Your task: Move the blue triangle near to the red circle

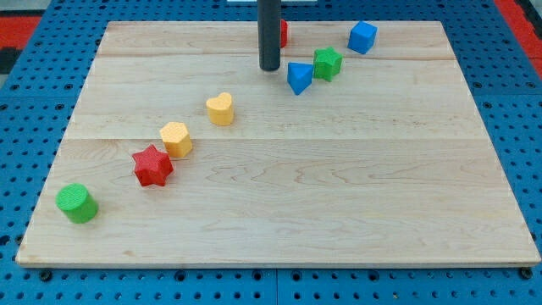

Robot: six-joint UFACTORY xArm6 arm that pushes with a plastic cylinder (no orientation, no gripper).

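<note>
**Q.** Where does my tip (269, 68) stand, and where is the blue triangle (298, 78)?

**A.** The tip rests on the bench (339, 195) near its far edge, about midway along that edge. The blue triangle lies just beside it, toward the bench's right edge and very slightly nearer the front edge. A narrow strip of bare wood separates the two; they do not touch.

**Q.** And the red circle (283, 33)?

**A.** It sits at the far edge, mostly hidden behind the rod; only a red sliver shows on the rod's right side. Its shape cannot be confirmed from that sliver. It lies beyond the triangle and a little toward the left edge.

**Q.** What relation governs the coming push?

**A.** The triangle must travel toward the far edge and slightly left. The tip is at present on the triangle's left flank, so a push from here would likely drive it rightward, into the green block (327, 63) touching or almost touching its right side. In my judgement the tip must first pass round to the triangle's front-right side.

**Q.** State of the hand?

**A.** There is no hand: the arm ends in a plain rod, holding nothing.

**Q.** Other blocks?

**A.** A blue cube (362, 37) toward the far right corner stands clear of the path.
</note>
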